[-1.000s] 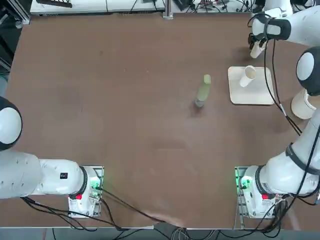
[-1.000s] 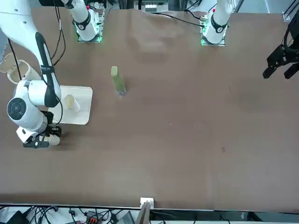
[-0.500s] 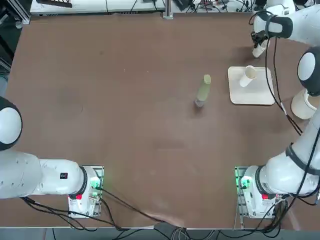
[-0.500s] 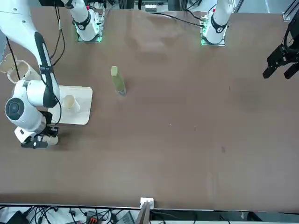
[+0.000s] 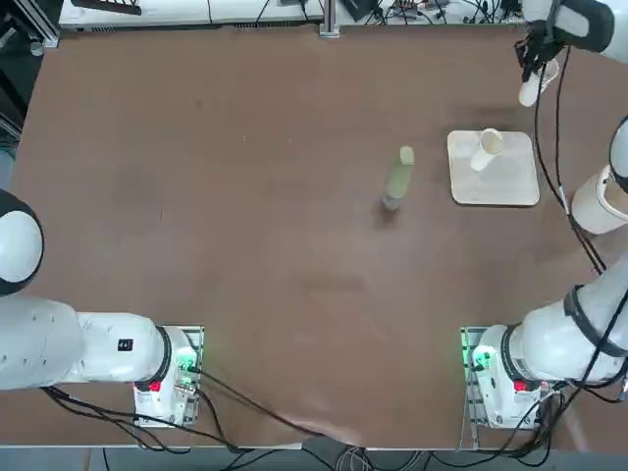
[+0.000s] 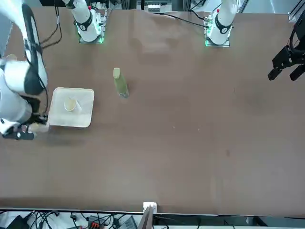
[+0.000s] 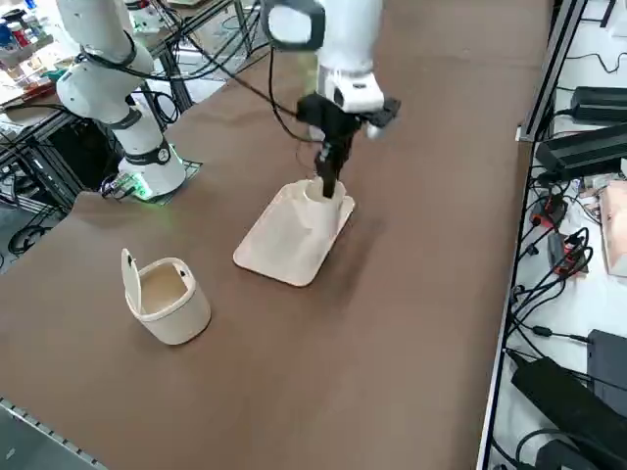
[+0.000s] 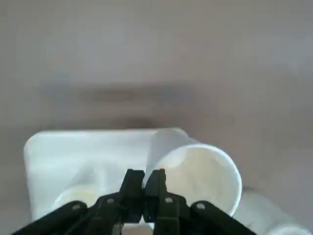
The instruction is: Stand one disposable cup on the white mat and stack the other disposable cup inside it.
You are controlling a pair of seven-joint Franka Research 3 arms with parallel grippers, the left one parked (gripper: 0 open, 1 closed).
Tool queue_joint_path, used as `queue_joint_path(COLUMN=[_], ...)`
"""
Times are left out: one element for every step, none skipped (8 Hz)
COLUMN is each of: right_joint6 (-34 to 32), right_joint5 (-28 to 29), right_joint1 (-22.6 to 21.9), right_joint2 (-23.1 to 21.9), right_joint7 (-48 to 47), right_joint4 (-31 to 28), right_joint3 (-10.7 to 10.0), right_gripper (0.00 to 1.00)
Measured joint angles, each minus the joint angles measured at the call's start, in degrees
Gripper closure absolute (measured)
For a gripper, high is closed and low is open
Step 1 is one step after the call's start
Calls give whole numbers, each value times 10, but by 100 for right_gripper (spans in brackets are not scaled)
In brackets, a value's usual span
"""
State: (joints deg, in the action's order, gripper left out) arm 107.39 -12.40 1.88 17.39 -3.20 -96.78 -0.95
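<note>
I see a brown table (image 5: 245, 216). On it lies a white mat (image 5: 505, 186) at my right, a green bottle (image 5: 398, 181) near its left edge, and a bucket (image 7: 168, 295) off the mat's near-right corner.

Wide brown matte counter (image 5: 245, 245) fills the scene. Tangled black cables (image 7: 549, 245) trail past its edge beside flat black power bricks (image 7: 588, 147). A grey metal frame (image 7: 206, 29) with more wiring stands beyond the counter's opposite side.
</note>
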Motion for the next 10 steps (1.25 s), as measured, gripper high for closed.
queue_joint_path(right_joint6=[-26,-36,-37,-36,-36,-33,-19,1,19,33], right_joint5=[19,32,37,38,38,38,38,38,38,38], right_joint1=[-16,-34,-54,-71,-82,-86,-86,-85,-85,-85], right_joint2=[-30,-57,-78,-90,-97,-100,-102,-103,-103,-103], right_joint7=[-18,-39,-64,-83,-93,-97,-97,-97,-97,-100], right_joint4=[-15,-39,-67,-93,-115,-132,-149,-165,-181,-196], right_joint3=[2,3,5,5,5,5,4,3,3,3], right_gripper=[98,98,98,98,98,98,98,98,98,98])
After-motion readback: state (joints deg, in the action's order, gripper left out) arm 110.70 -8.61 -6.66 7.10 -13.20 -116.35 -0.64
